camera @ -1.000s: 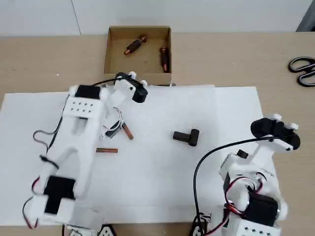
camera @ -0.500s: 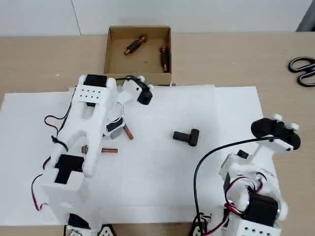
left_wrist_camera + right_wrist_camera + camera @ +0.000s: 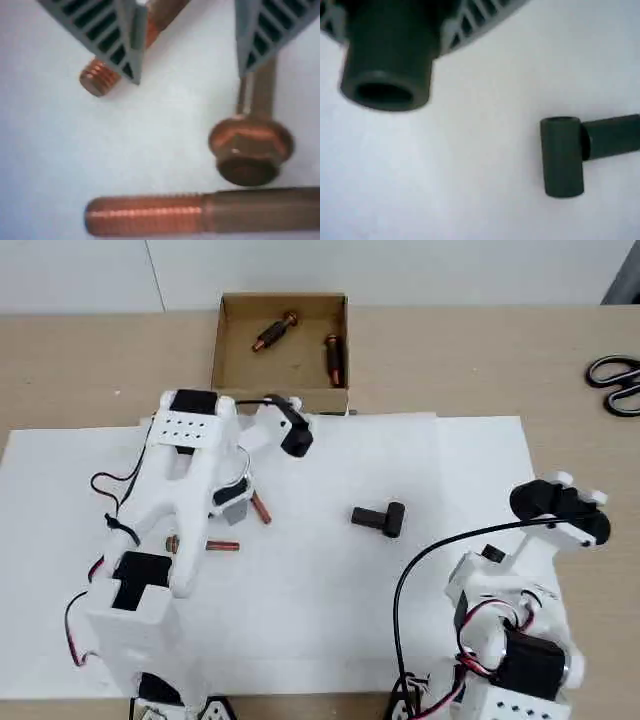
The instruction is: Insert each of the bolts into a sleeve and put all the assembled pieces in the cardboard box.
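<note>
Left pincer [image 3: 189, 75]: apart, I see it over bolts [image 3: 250, 150].
Right pincer [image 3: 395, 25]: clamped on sleeve [image 3: 385, 80].
Around: loose sleeves [image 3: 380, 518], box [image 3: 218, 340], scissors [image 3: 615, 383].

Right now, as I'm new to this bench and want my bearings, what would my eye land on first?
The left gripper, open, hangs right over three loose copper bolts on the white sheet. The right gripper holds a black sleeve, with two more sleeves lying mid-sheet. At the far side of the table, the cardboard box already has two assembled pieces in it.
</note>
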